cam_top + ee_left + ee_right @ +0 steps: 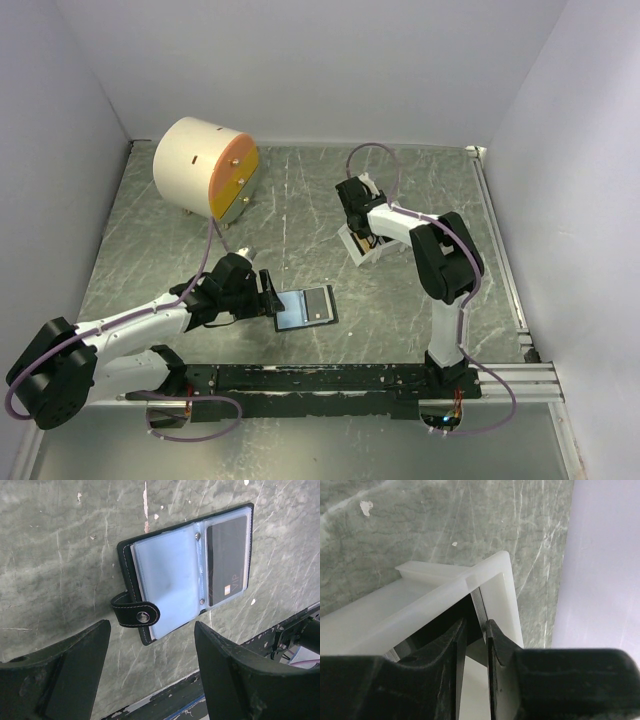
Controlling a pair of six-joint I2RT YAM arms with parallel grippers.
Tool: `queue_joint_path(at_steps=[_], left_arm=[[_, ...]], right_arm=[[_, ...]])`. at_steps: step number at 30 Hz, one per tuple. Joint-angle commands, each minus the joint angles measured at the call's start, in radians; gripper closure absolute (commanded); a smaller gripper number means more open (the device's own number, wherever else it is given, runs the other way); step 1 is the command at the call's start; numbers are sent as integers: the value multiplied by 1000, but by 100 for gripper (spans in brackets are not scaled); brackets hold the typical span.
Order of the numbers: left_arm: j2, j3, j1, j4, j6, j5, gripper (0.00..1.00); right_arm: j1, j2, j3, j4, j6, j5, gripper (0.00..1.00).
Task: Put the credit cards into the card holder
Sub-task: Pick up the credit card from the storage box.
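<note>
**Open card holder on a marbled table, one arm beside it, the other at a tray**

From above: a grey-green marbled table [300, 200] streaked with pale veins, closed in by plain pale walls [300, 60] on three sides. A big cream cylinder with an orange face [205, 165] stands at the far left. The small black folding card holder [305, 308] lies open and flat near the front middle, its long axis running left to right. The left gripper [265, 295] sits just beside its left end. Well apart, to the right, the right gripper [357, 232] reaches down at a white open-topped plastic tray [362, 250].

Left wrist view: the two black fingers [75, 665] are spread wide with only bare table between them. Just beyond them the holder shows white stitching, a snap strap [135, 614] at its near end and clear plastic sleeves [165, 575]. The right sleeve holds a dark credit card [227, 560] lettered "VIP", its long axis across the holder's.

Right wrist view: the black fingers [435, 665] are nearly together, leaving a thin slit, and dip inside the tray's corner beside a finely ribbed strip [480, 607]. Whether they pinch anything cannot be told.
</note>
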Motion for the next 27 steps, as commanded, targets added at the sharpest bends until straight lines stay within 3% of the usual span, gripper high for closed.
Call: queue_joint_path(at_steps=[1,15,27], left_arm=[[5,-3,-3,26,11,21,21],[22,17,-4,26,19,21,21],[21,6,-4,42,12,29,21]], right_arm=[[2,28,0,16,-11,47,79],[3,-19,8,52,-31,77,100],[7,-69,42,-15,0,38,100]])
